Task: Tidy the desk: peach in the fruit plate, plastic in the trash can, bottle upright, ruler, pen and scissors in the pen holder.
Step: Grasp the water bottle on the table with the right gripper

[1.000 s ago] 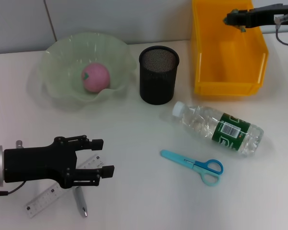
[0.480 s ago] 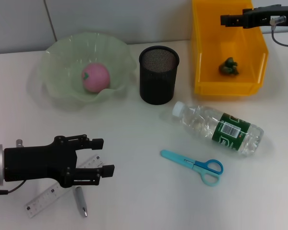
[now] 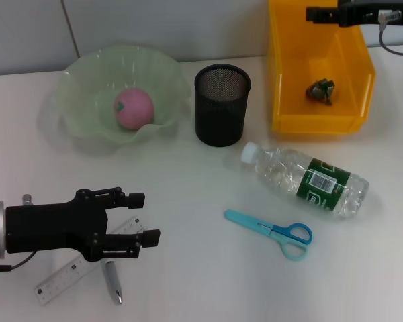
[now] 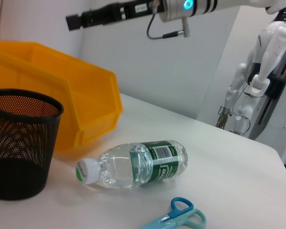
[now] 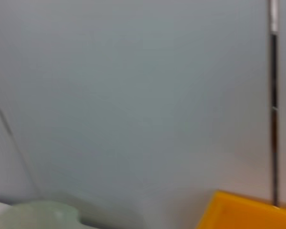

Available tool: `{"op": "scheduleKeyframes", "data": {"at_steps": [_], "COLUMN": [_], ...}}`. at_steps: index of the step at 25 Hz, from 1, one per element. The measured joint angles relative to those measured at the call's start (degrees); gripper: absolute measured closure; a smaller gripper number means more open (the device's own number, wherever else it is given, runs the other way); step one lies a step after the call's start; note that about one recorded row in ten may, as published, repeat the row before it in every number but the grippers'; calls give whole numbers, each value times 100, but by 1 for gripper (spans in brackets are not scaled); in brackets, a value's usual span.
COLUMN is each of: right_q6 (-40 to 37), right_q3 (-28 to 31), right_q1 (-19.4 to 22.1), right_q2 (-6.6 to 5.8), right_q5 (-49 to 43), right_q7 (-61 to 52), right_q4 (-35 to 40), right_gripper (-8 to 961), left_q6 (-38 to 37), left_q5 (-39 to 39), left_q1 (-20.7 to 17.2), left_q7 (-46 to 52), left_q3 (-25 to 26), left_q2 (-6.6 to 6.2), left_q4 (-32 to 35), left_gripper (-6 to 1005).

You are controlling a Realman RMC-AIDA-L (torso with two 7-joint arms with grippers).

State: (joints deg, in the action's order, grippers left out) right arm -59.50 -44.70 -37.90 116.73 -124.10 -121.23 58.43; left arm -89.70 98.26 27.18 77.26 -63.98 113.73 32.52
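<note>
The pink peach (image 3: 133,109) lies in the green fruit plate (image 3: 87,74). A crumpled green plastic (image 3: 320,90) rests inside the yellow trash can (image 3: 282,80). High over the can's far rim, my right gripper (image 3: 311,14) is open and empty. The bottle (image 3: 305,180) lies on its side, cap toward the black mesh pen holder (image 3: 221,104). Blue scissors (image 3: 272,231) lie in front of the bottle. My left gripper (image 3: 145,219) hovers open at the front left, over the ruler (image 3: 54,286) and the pen (image 3: 113,283).
The left wrist view shows the pen holder (image 4: 19,143), trash can (image 4: 62,95), bottle (image 4: 138,164), scissors (image 4: 178,218) and the far right gripper (image 4: 72,22). Another robot (image 4: 257,71) stands beyond the table. The right wrist view faces the grey wall.
The right gripper let go of the plastic, which dropped into the yellow can and settled. The gripper then drew up and back. The left arm has not moved.
</note>
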Motion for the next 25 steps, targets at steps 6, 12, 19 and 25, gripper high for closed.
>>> {"op": "scheduleKeyframes", "data": {"at_steps": [6,12,19,25], "right_q6": [-1251,-2868,-4129,-5055], "right_q3": [-1,33,171,-176], "right_q1": [235,379,172,-212], "right_q2": [-9,4,-131,-187], "right_q5": [525,347,-572,-1944], "right_q7": [1,-279,-458,-417], "right_q4": [665,1703,1967,1925], "right_gripper": [199,199,191,186], "left_q6": [10,19,22,31], "left_q5": [0,-2,-4,-3], "left_q1": [3,6,7,7], "left_q7": [35,122,159,215], "left_q3": [-1,-1,-1,0], "left_q2": [5,14,26,24], "left_q4": [0,0,0,-1], "left_gripper": [186,186,186,187]}}
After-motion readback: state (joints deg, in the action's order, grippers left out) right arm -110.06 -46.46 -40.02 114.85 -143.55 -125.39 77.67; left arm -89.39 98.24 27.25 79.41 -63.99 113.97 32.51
